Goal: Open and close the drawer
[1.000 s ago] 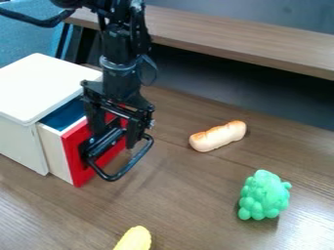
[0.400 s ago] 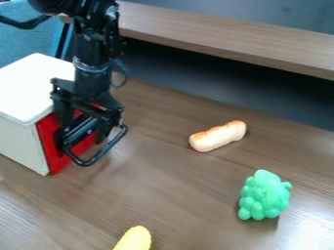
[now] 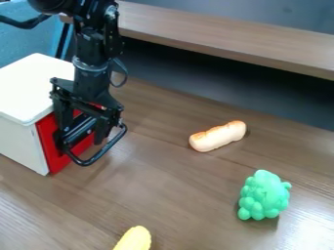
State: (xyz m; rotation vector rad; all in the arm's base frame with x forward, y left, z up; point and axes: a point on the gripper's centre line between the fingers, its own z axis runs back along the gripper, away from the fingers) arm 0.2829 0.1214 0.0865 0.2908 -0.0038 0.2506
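At the left, the gripper (image 3: 83,140) hangs down in front of the drawer's red front (image 3: 51,146), its two fingers apart. The black handle (image 3: 103,152) loops out past the fingertips; whether they touch it I cannot tell. The drawer is closed, its red front up against the white cabinet (image 3: 18,144). The gripper and wrist cover part of the red front and the cabinet's right edge.
A toy bread roll (image 3: 219,136) lies on the brown table (image 3: 176,195) right of the gripper. Green toy grapes (image 3: 264,195) are at the lower right, a yellow toy corn (image 3: 135,239) at the bottom edge. A wooden ledge (image 3: 228,41) runs across the back.
The gripper has moved left, and the drawer, which stood part-way out with its blue inside showing, has slid into the cabinet. Between the last two frames almost nothing moved.
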